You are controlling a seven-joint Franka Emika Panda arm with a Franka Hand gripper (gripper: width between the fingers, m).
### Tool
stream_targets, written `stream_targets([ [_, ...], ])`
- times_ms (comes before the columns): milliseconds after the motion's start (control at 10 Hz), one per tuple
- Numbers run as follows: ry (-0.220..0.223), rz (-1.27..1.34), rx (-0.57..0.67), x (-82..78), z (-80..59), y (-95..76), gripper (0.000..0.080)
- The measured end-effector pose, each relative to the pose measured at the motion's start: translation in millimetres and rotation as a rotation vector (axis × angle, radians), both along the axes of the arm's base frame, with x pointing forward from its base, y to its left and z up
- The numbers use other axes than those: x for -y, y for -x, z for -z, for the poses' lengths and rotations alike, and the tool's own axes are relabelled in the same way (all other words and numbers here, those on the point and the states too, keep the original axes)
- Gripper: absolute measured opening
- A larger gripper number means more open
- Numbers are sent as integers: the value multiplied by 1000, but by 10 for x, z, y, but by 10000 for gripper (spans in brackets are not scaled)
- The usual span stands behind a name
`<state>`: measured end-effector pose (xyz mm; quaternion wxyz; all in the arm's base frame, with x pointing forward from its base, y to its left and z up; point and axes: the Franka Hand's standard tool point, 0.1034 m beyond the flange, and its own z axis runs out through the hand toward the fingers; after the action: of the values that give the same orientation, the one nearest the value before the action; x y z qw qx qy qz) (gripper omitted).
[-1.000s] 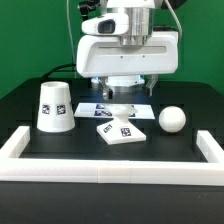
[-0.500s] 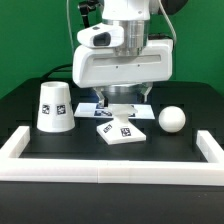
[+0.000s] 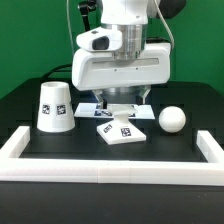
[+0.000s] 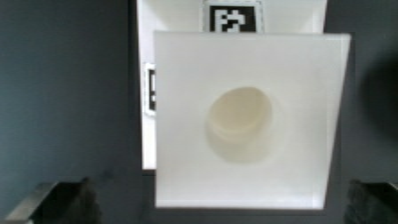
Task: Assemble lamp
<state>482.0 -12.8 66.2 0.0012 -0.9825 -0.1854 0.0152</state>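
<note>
**Item 1. Lamp base** [image 3: 124, 132]: a white plastic stand with a wide square foot, a narrow neck and a flat top plate, with black-and-white square tags on the foot. It stands on the black table [image 3: 150, 148], near the middle of the work area. In the wrist view the lamp base [image 4: 196, 90] fills most of the picture. An oval socket recess [image 4: 244, 122] is sunk near its middle, and one tag [image 4: 231, 18] shows at one end. Clock directions below are read on the exterior view, with twelve at the far side.

**Item 2. Gripper** [image 3: 120, 105]: two-finger type, on the white arm [image 3: 122, 60], hanging directly over the lamp base. In the wrist view the gripper [image 4: 210, 205] has its dark fingers [image 4: 54, 200] spread wide, one on either side of the base. They hold nothing. Whether either tip touches the base cannot be told.

**Item 3. Lamp shade** [image 3: 54, 107]: a tapered white plastic cup bearing tags. It stands upright with its wide end down, at nine to ten o'clock from the base and well apart from it.

**Item 4. Lamp bulb** [image 3: 173, 119]: a round white ball resting on the table at two to three o'clock from the base, apart from it.

**Item 5. Marker board** [image 3: 92, 107]: a thin white sheet with printed tags, flat on the table at eleven to twelve o'clock, just behind the base and partly hidden by the gripper.

**Item 6. Border rail** [image 3: 110, 167]: a white blocky rail along the near edge and both sides of the table.
</note>
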Motion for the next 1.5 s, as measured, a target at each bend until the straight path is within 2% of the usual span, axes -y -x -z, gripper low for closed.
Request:
stream_targets([
  [400, 0, -2, 10, -12, 144, 88, 699],
  [700, 0, -4, 8, -3, 180, 100, 699],
  [900, 0, -7, 9, -19, 171, 93, 533],
  [1500, 0, 7, 10, -34, 177, 80, 534],
])
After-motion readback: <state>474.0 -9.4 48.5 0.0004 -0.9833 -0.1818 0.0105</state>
